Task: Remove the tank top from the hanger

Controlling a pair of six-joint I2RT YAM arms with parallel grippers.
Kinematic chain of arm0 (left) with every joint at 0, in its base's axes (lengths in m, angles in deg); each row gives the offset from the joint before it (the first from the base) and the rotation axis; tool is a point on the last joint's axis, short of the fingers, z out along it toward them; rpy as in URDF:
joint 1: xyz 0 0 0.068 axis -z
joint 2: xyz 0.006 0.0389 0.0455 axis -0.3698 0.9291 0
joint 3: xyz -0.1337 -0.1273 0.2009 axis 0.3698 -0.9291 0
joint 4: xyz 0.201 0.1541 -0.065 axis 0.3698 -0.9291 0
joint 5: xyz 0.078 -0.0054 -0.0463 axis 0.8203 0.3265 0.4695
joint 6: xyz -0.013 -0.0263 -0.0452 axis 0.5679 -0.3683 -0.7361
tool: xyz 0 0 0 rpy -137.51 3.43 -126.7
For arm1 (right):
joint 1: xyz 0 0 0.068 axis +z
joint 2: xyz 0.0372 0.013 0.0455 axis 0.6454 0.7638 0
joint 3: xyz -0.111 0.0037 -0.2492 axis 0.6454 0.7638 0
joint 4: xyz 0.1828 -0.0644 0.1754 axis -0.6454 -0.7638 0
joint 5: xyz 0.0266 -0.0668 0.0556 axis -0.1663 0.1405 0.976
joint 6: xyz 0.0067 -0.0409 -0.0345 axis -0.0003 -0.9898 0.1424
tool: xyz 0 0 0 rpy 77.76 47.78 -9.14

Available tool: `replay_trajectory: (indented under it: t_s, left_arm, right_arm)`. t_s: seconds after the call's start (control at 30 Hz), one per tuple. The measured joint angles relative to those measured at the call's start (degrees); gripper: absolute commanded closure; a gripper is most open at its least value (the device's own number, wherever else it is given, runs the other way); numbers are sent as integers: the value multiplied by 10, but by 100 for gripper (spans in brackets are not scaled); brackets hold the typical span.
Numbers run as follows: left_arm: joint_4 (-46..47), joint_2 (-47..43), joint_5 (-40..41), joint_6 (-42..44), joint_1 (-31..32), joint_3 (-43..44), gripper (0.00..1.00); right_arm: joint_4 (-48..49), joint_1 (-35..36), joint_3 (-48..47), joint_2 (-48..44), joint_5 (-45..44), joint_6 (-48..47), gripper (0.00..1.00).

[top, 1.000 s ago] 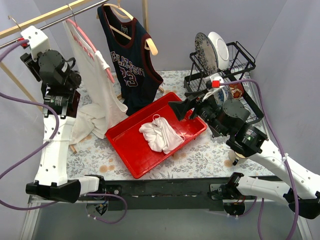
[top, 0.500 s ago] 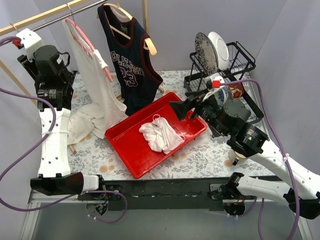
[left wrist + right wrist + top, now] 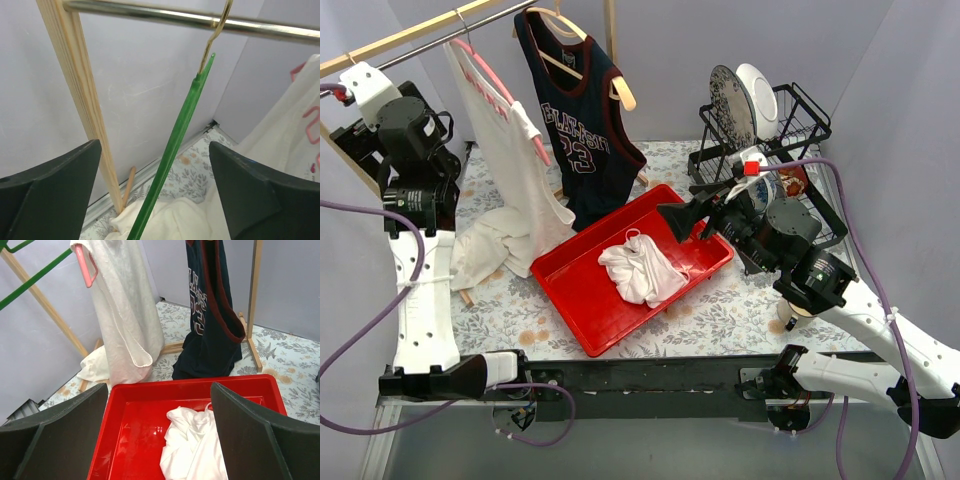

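Observation:
A white tank top [image 3: 510, 170] hangs on a pink hanger [image 3: 495, 85] from the metal rail [image 3: 430, 40]. It also shows in the right wrist view, white tank top [image 3: 125, 320]. A navy jersey [image 3: 582, 130] hangs beside it on a wooden hanger [image 3: 615, 85]. A bare green hanger [image 3: 175, 140] hangs on the rail in front of my left gripper [image 3: 155, 150], which is wide open and holds nothing. My right gripper [image 3: 159, 390] is open above the red tray [image 3: 590, 290], where a crumpled white garment [image 3: 640, 270] lies.
A cream garment [image 3: 485, 250] is heaped on the table by the rack's wooden post [image 3: 75, 90]. A black dish rack [image 3: 770, 130] with plates stands at the back right. The purple walls are close on the left and behind.
My left gripper has opened wide but has hardly moved. The right arm has not moved.

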Motion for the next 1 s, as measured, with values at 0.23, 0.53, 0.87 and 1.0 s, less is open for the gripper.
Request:
replay_trajectory:
  t_s: [0.23,0.53,0.87,1.0]
  left_arm:
    - [-47,-38,-68,-40,0,61,2]
    - [-59,-96,-254,-97,0,112,2]
    - [-52,-76,-574,-149,-1,99,2]
    - [-51,-41,-615,-171,-1,95,6]
  right_arm:
    - [-3,0,0,0,18,10,9]
    - [-26,0,0,11,36,13,10]
    - [-36,0,12,19,41,12,11]
    - [-42,0,26,17,42,13,13]
